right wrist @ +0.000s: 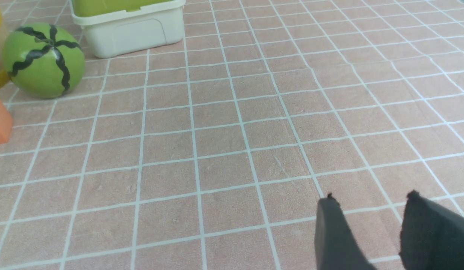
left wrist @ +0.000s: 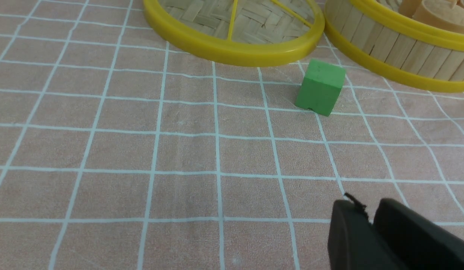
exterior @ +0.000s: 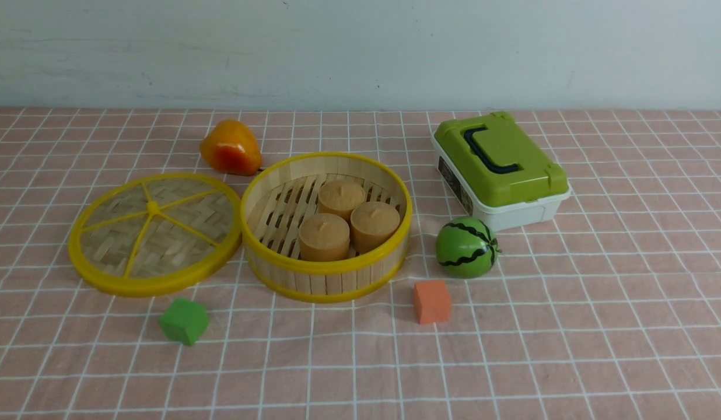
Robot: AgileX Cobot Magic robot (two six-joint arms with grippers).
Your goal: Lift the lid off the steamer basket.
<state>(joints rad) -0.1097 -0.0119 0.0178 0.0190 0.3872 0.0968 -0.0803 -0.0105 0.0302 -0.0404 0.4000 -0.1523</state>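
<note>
The lid, a woven bamboo disc with a yellow rim and spokes, lies flat on the cloth to the left of the steamer basket. The basket is uncovered and holds three tan cakes. Part of the lid and of the basket shows in the left wrist view. My left gripper is slightly open and empty, over bare cloth nearer me than the green cube. My right gripper is open and empty, over bare cloth to the right. Neither gripper shows in the front view.
A green cube sits in front of the lid, an orange cube in front of the basket. A toy watermelon and a white box with a green lid stand right of the basket. An orange-yellow fruit lies behind.
</note>
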